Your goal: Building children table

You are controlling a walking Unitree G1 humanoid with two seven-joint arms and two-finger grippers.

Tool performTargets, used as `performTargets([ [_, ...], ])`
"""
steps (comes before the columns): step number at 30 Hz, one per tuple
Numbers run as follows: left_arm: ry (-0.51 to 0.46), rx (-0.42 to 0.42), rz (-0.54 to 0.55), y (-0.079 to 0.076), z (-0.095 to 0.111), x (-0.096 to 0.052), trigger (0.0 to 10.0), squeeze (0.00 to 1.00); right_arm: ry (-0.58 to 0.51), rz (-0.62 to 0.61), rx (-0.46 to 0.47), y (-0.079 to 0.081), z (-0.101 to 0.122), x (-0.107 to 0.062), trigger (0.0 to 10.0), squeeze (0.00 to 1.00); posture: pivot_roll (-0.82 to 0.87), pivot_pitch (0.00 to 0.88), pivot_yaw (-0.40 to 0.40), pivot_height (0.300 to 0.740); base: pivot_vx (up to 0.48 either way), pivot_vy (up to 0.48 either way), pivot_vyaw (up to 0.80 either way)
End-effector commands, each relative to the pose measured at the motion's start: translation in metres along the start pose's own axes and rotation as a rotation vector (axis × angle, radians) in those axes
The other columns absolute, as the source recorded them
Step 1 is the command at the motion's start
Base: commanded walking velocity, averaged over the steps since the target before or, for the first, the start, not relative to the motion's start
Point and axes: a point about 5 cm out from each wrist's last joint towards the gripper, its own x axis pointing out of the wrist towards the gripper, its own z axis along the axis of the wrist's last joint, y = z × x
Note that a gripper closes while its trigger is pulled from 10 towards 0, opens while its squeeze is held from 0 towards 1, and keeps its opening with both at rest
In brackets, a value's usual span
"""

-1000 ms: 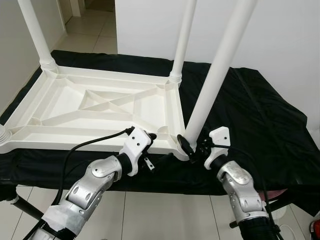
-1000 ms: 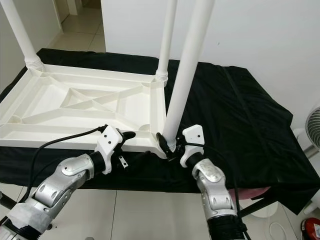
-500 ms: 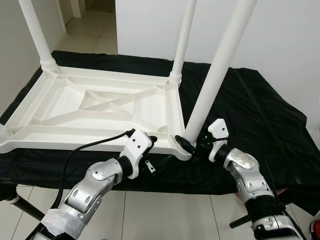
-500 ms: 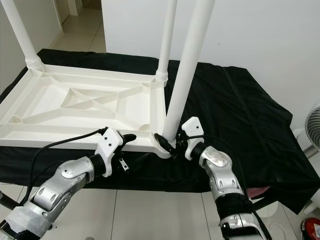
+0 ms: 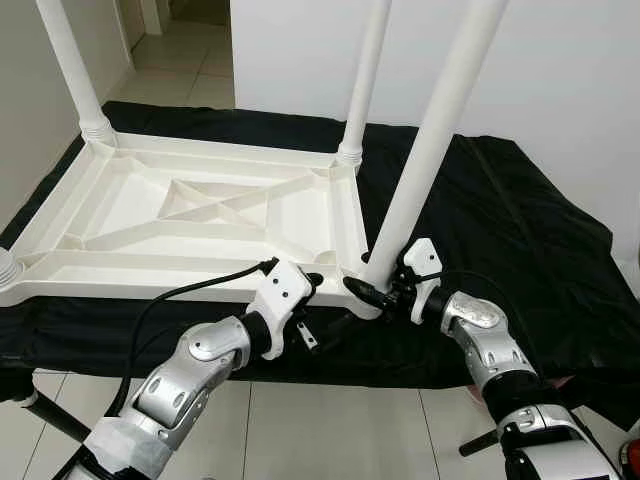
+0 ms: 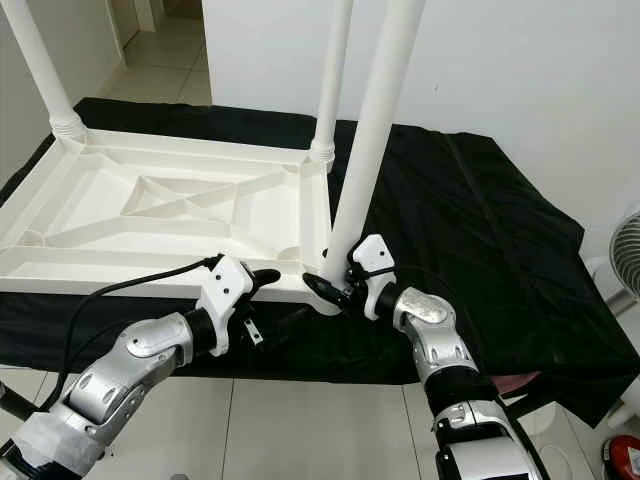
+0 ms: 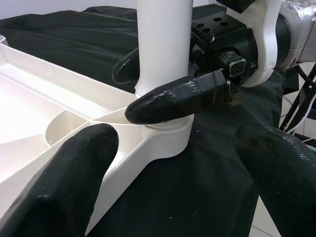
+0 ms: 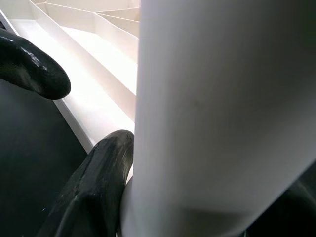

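Note:
A white children's table top (image 5: 200, 215) lies upside down on a black cloth (image 5: 500, 230). Two white legs stand in its far corners, at the far left (image 5: 75, 70) and the far right (image 5: 365, 80). A third leg (image 5: 430, 150) rises from the near right corner socket, leaning slightly right. My right gripper (image 5: 372, 290) is shut on the base of this leg, one finger (image 7: 177, 101) in front and one behind. My left gripper (image 5: 322, 300) is open just left of that corner, at the top's front edge, its fingers (image 7: 64, 177) spread before the socket.
The black cloth hangs over the near edge of the support, with tiled floor (image 5: 330, 430) below. A white wall stands close behind. A fan (image 6: 625, 250) and a red object (image 6: 622, 455) sit at the far right. Another leg stub (image 5: 5, 268) shows at the left edge.
My right forearm has swung out to the right and the wrist has turned, still holding the leg base. My left gripper has crept slightly right toward the corner.

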Motion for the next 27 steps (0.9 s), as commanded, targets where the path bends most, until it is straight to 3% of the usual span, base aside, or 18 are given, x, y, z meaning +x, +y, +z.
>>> performTargets([
  [1,0.01,0.009,-0.125,-0.008,0.002,0.002,10.0,0.0,0.022,0.008,0.031,0.002,-0.009,-0.002,0.0,0.0,-0.01,0.0,-0.083,0.74,0.0,0.0,0.0],
  [3,0.011,0.009,-0.128,-0.008,0.002,0.001,10.0,0.0,0.012,-0.017,0.036,0.001,-0.009,-0.002,0.0,0.0,-0.02,0.0,-0.084,0.74,0.0,0.0,0.0],
  [4,0.011,0.008,-0.128,-0.008,0.002,0.001,10.0,0.0,0.01,-0.037,0.05,-0.001,-0.009,-0.002,2.2,0.0,-0.02,0.0,-0.084,0.74,0.0,0.0,0.0],
  [5,0.011,0.008,-0.129,-0.009,0.002,0.002,10.0,0.0,0.006,-0.046,0.059,0.0,-0.009,-0.001,10.0,0.0,-0.02,0.0,-0.086,0.74,0.0,0.0,0.0],
  [10,0.011,0.009,-0.128,-0.009,0.002,0.002,10.0,0.0,0.015,-0.064,0.066,0.003,-0.009,0.001,10.0,0.0,-0.02,0.0,-0.086,0.74,0.0,0.0,0.0],
  [15,0.023,0.024,-0.075,0.003,0.0,0.001,10.0,0.0,0.088,-0.196,0.027,0.011,-0.019,0.002,10.0,0.0,-0.02,0.0,-0.086,0.74,0.0,0.0,0.0],
  [18,0.024,0.025,-0.072,0.004,0.0,0.001,10.0,0.0,0.086,-0.204,0.029,0.013,-0.019,0.002,10.0,0.0,-0.02,0.0,-0.086,0.74,0.0,0.0,0.0],
  [27,0.026,0.032,-0.051,0.01,0.001,-0.001,10.0,0.0,0.059,-0.491,0.116,0.018,-0.008,0.003,10.0,0.0,-0.03,0.0,-0.079,0.74,0.0,0.0,0.0],
])
